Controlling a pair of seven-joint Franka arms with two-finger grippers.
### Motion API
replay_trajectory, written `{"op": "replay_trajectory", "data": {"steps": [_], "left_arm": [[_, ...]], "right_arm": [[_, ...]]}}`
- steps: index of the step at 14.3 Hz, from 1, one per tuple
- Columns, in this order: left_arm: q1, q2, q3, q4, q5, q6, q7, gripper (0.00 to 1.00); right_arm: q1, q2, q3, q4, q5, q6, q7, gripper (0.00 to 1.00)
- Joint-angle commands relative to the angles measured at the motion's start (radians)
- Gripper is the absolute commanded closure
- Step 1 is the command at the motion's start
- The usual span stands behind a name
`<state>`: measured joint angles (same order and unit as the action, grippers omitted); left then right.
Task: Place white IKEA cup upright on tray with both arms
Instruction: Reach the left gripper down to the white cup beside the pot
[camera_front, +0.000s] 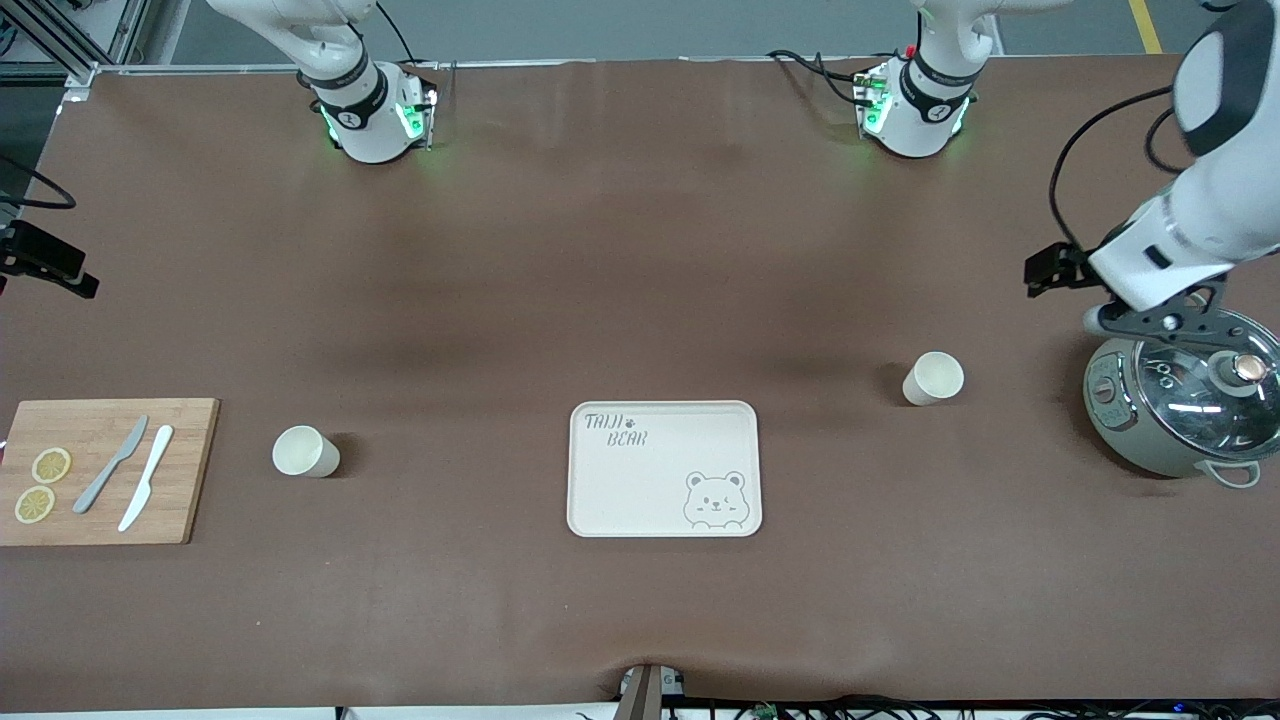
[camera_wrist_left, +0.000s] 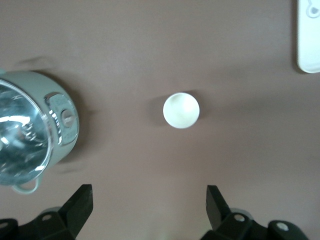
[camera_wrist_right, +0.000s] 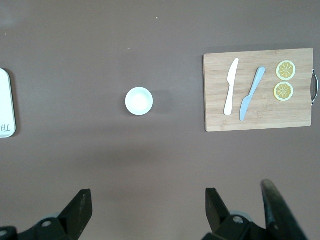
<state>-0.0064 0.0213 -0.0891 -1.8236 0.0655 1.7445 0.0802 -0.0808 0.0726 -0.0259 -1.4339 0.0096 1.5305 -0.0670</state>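
Observation:
Two white cups stand upright on the brown table. One cup (camera_front: 933, 378) (camera_wrist_left: 181, 110) is toward the left arm's end, the other (camera_front: 306, 451) (camera_wrist_right: 139, 101) toward the right arm's end. The cream tray (camera_front: 664, 468) printed "TAIJI BEAR" lies between them and holds nothing; its edge shows in both wrist views (camera_wrist_left: 309, 37) (camera_wrist_right: 5, 105). My left gripper (camera_front: 1165, 322) (camera_wrist_left: 148, 192) is open and empty, high up by the pot. My right gripper (camera_wrist_right: 148, 195) is open and empty, high over the table; the front view shows its fingers at the left edge.
A grey-green pot with a glass lid (camera_front: 1180, 405) (camera_wrist_left: 30, 130) stands at the left arm's end. A bamboo cutting board (camera_front: 100, 470) (camera_wrist_right: 257, 90) with two knives and two lemon slices lies at the right arm's end.

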Motion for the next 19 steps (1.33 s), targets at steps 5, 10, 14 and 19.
{"op": "replay_trajectory", "data": {"steps": [5, 10, 14, 19], "left_arm": [[0.051, -0.09, 0.0, -0.336, -0.004, 0.335, 0.029, 0.0], [0.077, -0.029, -0.001, -0.431, -0.041, 0.55, 0.064, 0.0], [0.071, 0.067, -0.011, -0.436, -0.079, 0.676, 0.064, 0.0], [0.069, 0.167, -0.035, -0.436, -0.081, 0.805, 0.055, 0.0]], "right_arm": [[-0.004, -0.007, 0.004, -0.002, -0.007, 0.0, 0.013, 0.0], [-0.011, 0.004, 0.004, -0.002, 0.0, 0.0, 0.004, 0.0], [-0.002, 0.009, 0.004, -0.002, -0.005, 0.0, 0.006, 0.0], [-0.01, 0.009, 0.004, -0.005, 0.003, -0.001, 0.001, 0.0]]}}
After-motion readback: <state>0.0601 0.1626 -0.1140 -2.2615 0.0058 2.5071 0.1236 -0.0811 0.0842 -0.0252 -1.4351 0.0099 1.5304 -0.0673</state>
